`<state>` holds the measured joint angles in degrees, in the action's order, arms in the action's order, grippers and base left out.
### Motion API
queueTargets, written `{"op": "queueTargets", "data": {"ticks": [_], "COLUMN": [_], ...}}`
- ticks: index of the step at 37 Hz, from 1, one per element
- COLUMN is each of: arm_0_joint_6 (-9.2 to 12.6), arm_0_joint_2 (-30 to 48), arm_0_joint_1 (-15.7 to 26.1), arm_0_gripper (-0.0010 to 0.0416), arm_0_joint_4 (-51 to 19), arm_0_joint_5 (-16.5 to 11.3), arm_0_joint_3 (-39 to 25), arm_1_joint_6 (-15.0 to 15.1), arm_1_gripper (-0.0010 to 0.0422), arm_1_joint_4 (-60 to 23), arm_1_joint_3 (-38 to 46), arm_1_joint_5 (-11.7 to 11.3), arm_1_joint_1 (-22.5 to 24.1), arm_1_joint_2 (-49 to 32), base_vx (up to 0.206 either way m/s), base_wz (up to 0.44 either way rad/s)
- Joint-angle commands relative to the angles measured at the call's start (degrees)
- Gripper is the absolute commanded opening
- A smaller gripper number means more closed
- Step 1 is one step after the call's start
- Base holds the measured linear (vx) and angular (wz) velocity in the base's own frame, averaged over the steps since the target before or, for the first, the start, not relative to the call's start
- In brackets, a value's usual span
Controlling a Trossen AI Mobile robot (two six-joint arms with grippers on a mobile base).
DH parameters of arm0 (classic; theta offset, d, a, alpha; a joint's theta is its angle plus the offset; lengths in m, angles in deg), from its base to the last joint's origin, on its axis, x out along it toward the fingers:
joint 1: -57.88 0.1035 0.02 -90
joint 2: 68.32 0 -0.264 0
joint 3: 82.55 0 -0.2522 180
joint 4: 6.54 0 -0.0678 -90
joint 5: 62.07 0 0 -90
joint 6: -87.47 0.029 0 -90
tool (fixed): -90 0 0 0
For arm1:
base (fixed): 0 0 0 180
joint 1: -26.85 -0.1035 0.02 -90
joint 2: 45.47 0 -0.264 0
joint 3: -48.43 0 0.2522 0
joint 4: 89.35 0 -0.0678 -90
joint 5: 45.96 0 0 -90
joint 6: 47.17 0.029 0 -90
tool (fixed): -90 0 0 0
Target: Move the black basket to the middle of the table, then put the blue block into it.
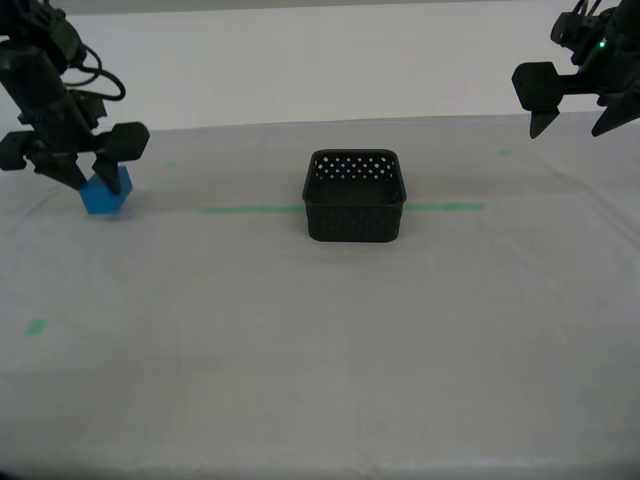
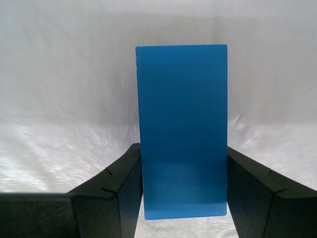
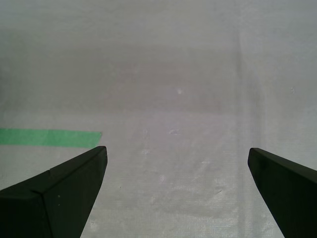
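Observation:
The black basket (image 1: 354, 232) stands upright and empty at the middle of the table (image 1: 300, 350), on the green tape line. The blue block (image 1: 105, 196) rests on the cloth at the exterior view's far left. My second gripper (image 1: 93, 185) is down over it. In the second wrist view the block (image 2: 182, 109) sits between both fingers (image 2: 119, 183), which touch its sides. My first gripper (image 1: 568, 130) hangs open and empty above the table at the exterior view's far right; the first wrist view shows only cloth between its fingers (image 3: 69, 188).
A green tape line (image 1: 250, 209) runs across the table under the basket; its end shows in the first wrist view (image 3: 49, 137). Small green marks lie at the front left (image 1: 37, 326) and back right (image 1: 503, 152).

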<state>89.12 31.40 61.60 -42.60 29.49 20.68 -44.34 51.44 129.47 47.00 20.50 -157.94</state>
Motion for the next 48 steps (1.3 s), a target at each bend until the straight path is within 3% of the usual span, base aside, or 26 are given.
{"op": "queueTargets", "data": {"ticks": [1, 12, 18, 23, 35, 44, 48], "arm_0_joint_6": [0.00, 0.00, 0.00, 0.00, 0.00, 0.00, 0.00], "arm_0_joint_2": [-0.04, -0.04, -0.04, -0.04, -0.04, -0.04, -0.04], "arm_0_joint_1": [0.07, 0.07, 0.07, 0.07, 0.07, 0.07, 0.07], "arm_0_gripper": [0.0399, 0.0398, 0.0399, 0.0399, 0.0399, 0.0399, 0.0399], "arm_0_joint_4": [0.02, 0.04, 0.02, 0.02, 0.02, 0.04, 0.02], "arm_0_joint_5": [-0.04, -0.04, -0.04, -0.04, -0.04, -0.04, -0.04], "arm_0_joint_3": [-0.04, -0.04, -0.04, -0.04, -0.04, -0.04, -0.04], "arm_1_joint_6": [-2.43, -9.66, -11.58, -13.49, -21.00, -26.75, -29.55], "arm_1_gripper": [0.0002, -0.0001, 0.0000, 0.0000, 0.0000, -0.0001, 0.0000], "arm_1_joint_4": [-0.44, -3.69, -4.66, -4.92, -2.86, -1.27, -1.20], "arm_1_joint_3": [0.00, 0.00, 0.00, 0.00, 0.00, 0.00, 0.00], "arm_1_joint_5": [-1.03, -2.01, -4.37, -4.52, -4.70, -8.44, -8.79], "arm_1_joint_1": [0.66, 3.34, 5.90, 8.52, 18.12, 25.75, 28.41], "arm_1_joint_2": [2.75, 10.10, 12.44, 13.46, 13.40, 13.38, 13.38], "base_vx": [0.000, 0.000, 0.000, 0.000, 0.000, 0.000, 0.000], "base_wz": [0.000, 0.000, 0.000, 0.000, 0.000, 0.000, 0.000]}}
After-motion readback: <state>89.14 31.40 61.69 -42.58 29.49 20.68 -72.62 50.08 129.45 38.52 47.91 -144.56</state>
